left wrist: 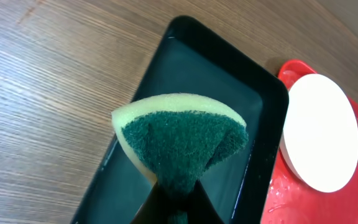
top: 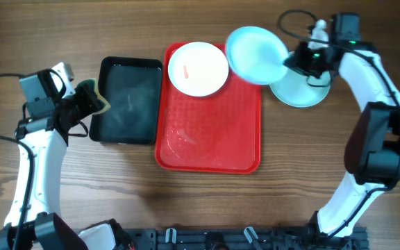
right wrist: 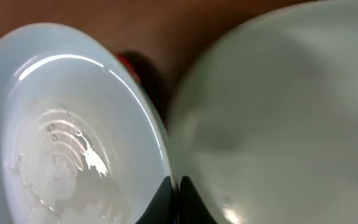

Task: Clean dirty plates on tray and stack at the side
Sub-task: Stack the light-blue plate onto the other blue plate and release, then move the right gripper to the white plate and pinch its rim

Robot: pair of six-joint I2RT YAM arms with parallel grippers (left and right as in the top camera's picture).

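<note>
The red tray (top: 210,139) lies mid-table. A white plate (top: 198,68) with an orange-red smear sits on its far end; it also shows in the left wrist view (left wrist: 322,143). My right gripper (top: 292,61) is shut on the rim of a wet light blue plate (top: 255,54) held tilted over the tray's far right corner; in the right wrist view that plate (right wrist: 61,137) fills the left. A second light blue plate (top: 301,92) lies on the table beside the tray, below it (right wrist: 278,112). My left gripper (top: 82,103) is shut on a green and yellow sponge (left wrist: 182,140).
A black tray (top: 127,101) holding water stands left of the red tray, under the sponge in the left wrist view (left wrist: 222,81). Bare wood table lies in front of the trays and at the far left.
</note>
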